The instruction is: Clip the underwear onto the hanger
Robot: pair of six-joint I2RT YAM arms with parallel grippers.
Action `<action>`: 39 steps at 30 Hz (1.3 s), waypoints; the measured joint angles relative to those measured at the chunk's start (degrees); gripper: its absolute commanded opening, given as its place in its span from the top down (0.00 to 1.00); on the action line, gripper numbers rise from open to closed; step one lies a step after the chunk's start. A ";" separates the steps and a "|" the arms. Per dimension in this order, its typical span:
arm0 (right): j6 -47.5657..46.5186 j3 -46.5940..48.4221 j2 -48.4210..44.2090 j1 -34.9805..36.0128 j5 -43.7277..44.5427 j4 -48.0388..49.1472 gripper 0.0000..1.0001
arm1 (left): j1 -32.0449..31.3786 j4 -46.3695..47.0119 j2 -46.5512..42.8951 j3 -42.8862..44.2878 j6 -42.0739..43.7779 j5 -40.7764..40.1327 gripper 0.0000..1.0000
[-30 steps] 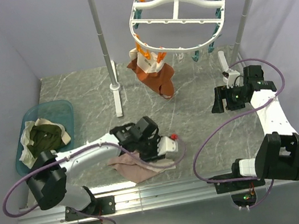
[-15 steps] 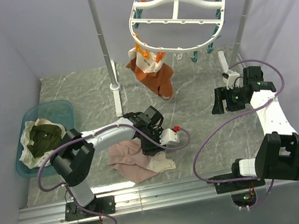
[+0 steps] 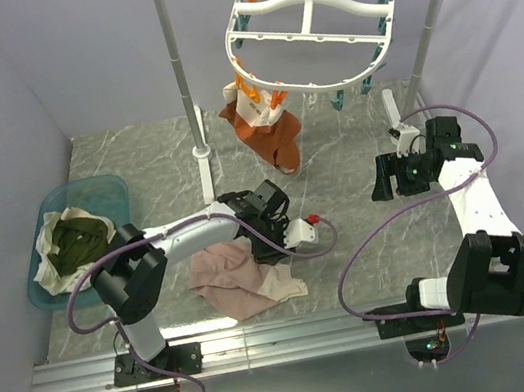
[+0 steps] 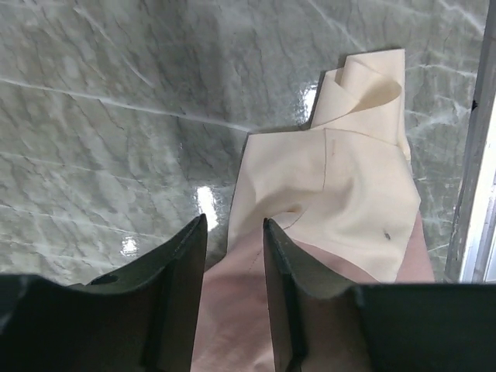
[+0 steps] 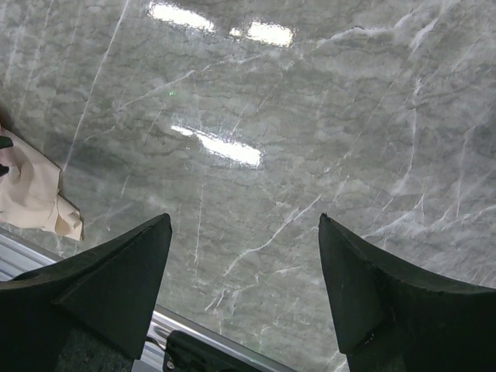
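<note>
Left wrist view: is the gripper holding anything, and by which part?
Nothing firmly held yet. The left gripper is part open, straddling one edge of the underwear.

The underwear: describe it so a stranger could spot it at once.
On the grey marble table, look near the front rail, left of centre. The underwear lies crumpled there, pale pinkish-beige with a cream edge. It alone lies loose on the table: the olive-green cloth sits in the teal tub, and the rust-orange garment hangs from the hanger.
</note>
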 measured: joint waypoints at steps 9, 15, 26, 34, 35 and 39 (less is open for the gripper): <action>-0.24 0.00 0.00 0.00 0.17 -0.02 0.17 | -1.33 1.05 1.25 0.66 0.00 1.22 0.59; -0.44 0.00 0.00 0.00 0.39 -0.07 0.17 | -2.99 3.13 3.26 -1.70 -0.63 1.29 0.80; -0.39 0.00 0.00 0.00 0.35 -0.13 0.17 | -0.02 0.81 0.72 -0.70 -1.75 2.67 1.00; -0.17 0.00 0.11 0.00 -0.48 -0.09 0.18 | 13.62 1.55 -4.09 8.72 -1.95 2.19 0.97; -0.15 0.00 0.20 0.00 -0.63 -0.09 0.18 | 15.32 2.62 -3.93 8.94 -1.99 1.73 0.93; -0.07 -0.17 0.79 0.13 -1.51 0.00 0.19 | 21.03 6.62 -0.68 9.05 -3.21 -0.28 0.69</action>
